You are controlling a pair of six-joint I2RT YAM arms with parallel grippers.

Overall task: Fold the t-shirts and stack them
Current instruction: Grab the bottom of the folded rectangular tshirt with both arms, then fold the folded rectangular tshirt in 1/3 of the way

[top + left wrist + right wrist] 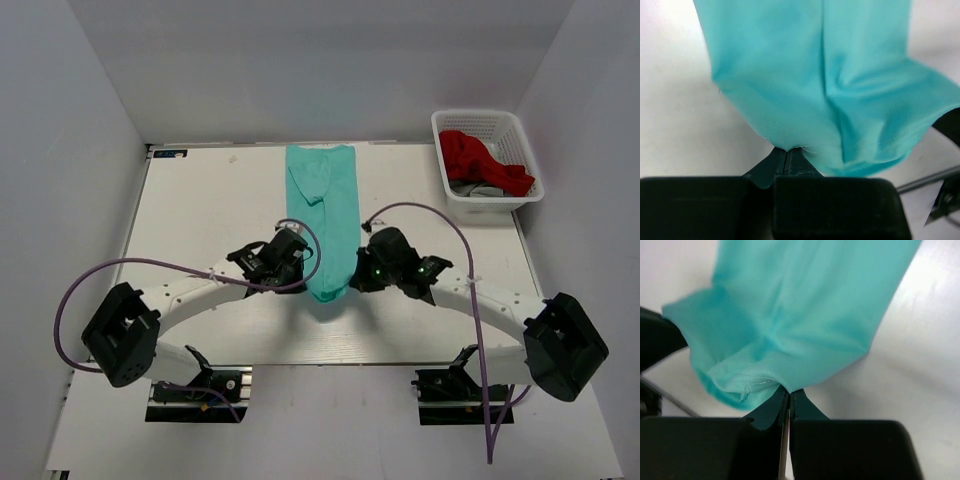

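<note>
Teal t-shirt [325,215] folded into a long narrow strip, stretched from the 12 o'clock edge of the counter [210,210] down to its centre. Left jaws pinched tight on the near hem at the strip's 7 o'clock corner; right jaws clamped likewise on the 5 o'clock corner. Cloth bunched and creased between the two grips. At 2 o'clock, by the counter's far corner, white basket [478,114] with a red garment [475,155] heaped over something grey.

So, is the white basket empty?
No, the basket holds a red garment with something grey beneath it.
</note>
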